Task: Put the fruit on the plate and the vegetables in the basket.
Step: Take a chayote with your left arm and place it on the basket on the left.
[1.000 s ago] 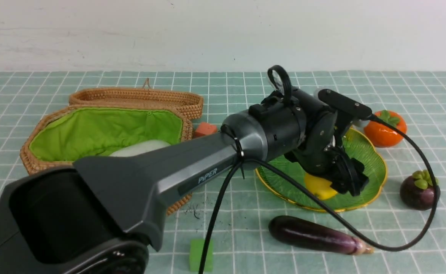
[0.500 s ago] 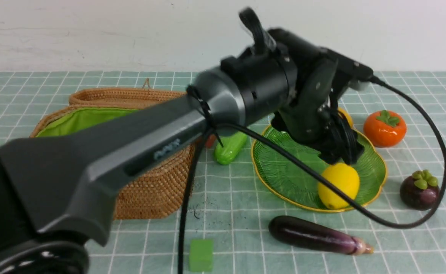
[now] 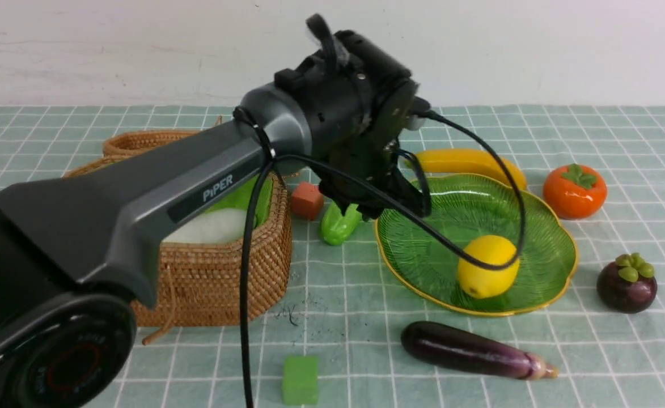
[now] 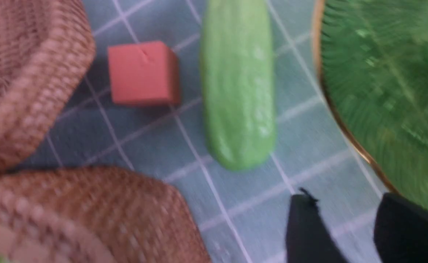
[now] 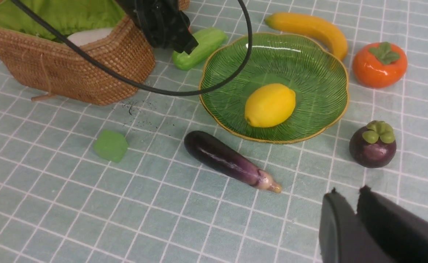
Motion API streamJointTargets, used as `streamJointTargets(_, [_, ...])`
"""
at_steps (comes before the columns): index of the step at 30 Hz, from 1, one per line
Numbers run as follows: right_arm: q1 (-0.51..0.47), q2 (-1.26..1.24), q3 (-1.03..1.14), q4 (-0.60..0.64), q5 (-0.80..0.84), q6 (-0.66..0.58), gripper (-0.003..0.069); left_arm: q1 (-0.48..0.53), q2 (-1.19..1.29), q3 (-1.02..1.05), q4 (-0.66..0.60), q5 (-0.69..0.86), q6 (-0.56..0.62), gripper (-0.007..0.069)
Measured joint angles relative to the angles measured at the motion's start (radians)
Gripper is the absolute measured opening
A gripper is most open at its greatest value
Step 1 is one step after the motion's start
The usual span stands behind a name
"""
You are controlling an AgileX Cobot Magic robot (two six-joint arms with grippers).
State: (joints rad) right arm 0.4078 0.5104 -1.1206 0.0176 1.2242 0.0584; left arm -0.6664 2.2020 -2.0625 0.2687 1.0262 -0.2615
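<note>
Near cucumber [image 4: 237, 84], left tool [image 4: 343, 199] jaws apart, holding nothing

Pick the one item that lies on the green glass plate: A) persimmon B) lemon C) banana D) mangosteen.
B: the lemon alone rests inside the gold rim of the plate.

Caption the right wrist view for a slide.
Lemon on the plate; banana, persimmon, mangosteen, eggplant and cucumber lie on the checked cloth; white radish in the basket.
</note>
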Motion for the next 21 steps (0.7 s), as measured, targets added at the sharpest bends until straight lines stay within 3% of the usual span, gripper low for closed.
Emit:
streamJointTargets(2, [0.0,0.0,0.0,0.0,-0.001,0.0,0.0089,0.009,0.01,0.0,0.0,-0.023,0.001,0.0352])
streamJointTargets(3, [0.0,0.0,0.0,0.0,-0.004,0.0,0.0089,0.017,0.024,0.0,0.001,-0.052,0.002,0.0424])
streamJointTargets(8, [0.0,0.0,0.0,0.003,-0.004,0.0,0.0089,0.035,0.073,0.0,0.013,-0.123,0.002,0.0545])
streamJointTargets(21, [0.0,0.0,0.0,0.021,0.001,-0.002,0.0095,0.04,0.119,0.0,0.12,-0.185,-0.017,0.0557])
